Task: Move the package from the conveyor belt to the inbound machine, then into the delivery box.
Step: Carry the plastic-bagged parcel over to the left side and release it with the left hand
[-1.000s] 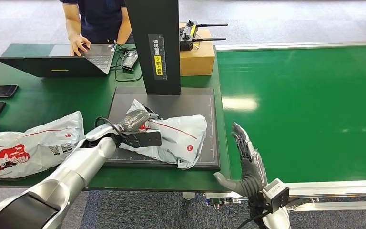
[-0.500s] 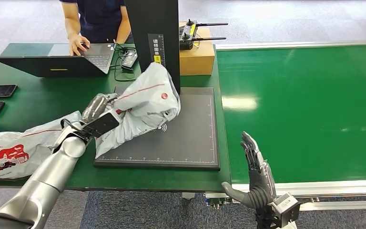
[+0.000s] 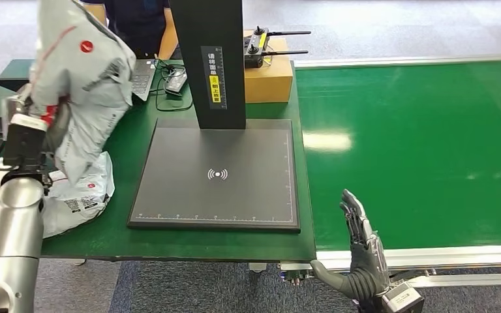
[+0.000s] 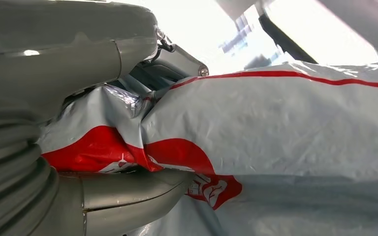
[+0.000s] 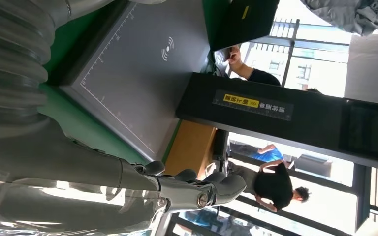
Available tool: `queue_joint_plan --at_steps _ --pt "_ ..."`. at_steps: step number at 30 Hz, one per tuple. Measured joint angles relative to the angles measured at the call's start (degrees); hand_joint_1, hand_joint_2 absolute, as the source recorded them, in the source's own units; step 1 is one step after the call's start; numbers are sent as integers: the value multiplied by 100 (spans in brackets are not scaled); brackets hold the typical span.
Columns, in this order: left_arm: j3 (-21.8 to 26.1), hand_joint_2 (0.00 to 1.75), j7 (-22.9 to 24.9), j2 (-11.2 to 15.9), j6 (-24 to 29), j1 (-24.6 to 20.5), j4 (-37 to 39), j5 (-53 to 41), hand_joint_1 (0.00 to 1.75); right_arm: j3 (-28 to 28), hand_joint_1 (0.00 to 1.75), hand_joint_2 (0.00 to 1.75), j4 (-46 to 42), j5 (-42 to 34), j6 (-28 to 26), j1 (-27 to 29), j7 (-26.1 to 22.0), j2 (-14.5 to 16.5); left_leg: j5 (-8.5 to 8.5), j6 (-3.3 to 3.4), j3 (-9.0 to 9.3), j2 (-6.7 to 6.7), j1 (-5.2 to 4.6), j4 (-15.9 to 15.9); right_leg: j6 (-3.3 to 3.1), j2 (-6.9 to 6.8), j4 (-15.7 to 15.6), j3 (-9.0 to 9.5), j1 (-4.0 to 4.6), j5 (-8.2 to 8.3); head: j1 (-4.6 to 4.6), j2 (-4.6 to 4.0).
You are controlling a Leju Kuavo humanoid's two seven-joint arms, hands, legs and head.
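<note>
My left hand [image 3: 27, 125] grips a grey plastic package [image 3: 81, 75] with red markings and holds it high over the table's left side, well clear of the inbound machine. In the left wrist view the thumb [image 4: 123, 196] and fingers pinch the crumpled end of the package [image 4: 275, 128]. The machine's dark scan pad [image 3: 216, 175] lies bare under its black column [image 3: 210, 59]. To the right runs the green conveyor belt [image 3: 417, 143]. My right hand [image 3: 360, 259] is held open, fingers pointing up, beside the table's front right corner, and the right wrist view shows this hand [image 5: 128, 182] beside the scan pad [image 5: 138, 69].
A second grey package [image 3: 75, 195] lies on the green table [image 3: 124, 130] at the left, under my raised arm. A person [image 3: 137, 19] stands at a laptop at the back. A cardboard box [image 3: 269, 79] carrying remote controllers sits behind the machine. Phones lie at the far left.
My left arm has lifted the package off the scan pad and swung it up and to the left. My right hand has sunk lower and stayed open.
</note>
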Motion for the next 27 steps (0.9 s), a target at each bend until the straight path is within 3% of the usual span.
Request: queue_joint_plan --at_steps 7,16,18,20,22,27 --pt "1036 175 524 477 697 -395 349 -597 175 -73 0 175 -100 67 154 30 0 128 0 -8 -3 1 8 0 -8 1 2 -2 7 -3 -1 0" --pt "1726 175 1675 1235 1814 -1226 1902 -1928 175 -73 0 175 -97 -10 41 29 1 138 2 -15 -9 -2 15 0 -13 -4 3 -6 14 -5 -1 0" --pt "1743 175 2001 1332 1922 -1443 2208 -2278 133 -72 0 175 -97 -1 13 36 1 160 3 -16 -10 -3 15 1 -13 -5 2 -6 14 -5 -1 0" --pt "1741 175 2286 1391 1925 -1656 2473 -2577 45 -71 0 175 -99 21 -13 54 1 194 3 -16 -10 -3 15 2 -13 -5 2 -6 14 -5 -1 0" --pt "1734 175 2485 1413 1854 -1859 2685 -2786 0 -70 0 175 -108 50 -25 79 1 227 3 -16 -11 -4 14 2 -14 -5 2 -5 13 -4 0 0" --pt "1712 175 2586 1379 1378 -2253 3014 -2985 0 -70 0 175 -163 76 -27 132 1 287 3 -16 -12 -3 14 5 -15 -4 2 -6 13 -2 1 0"
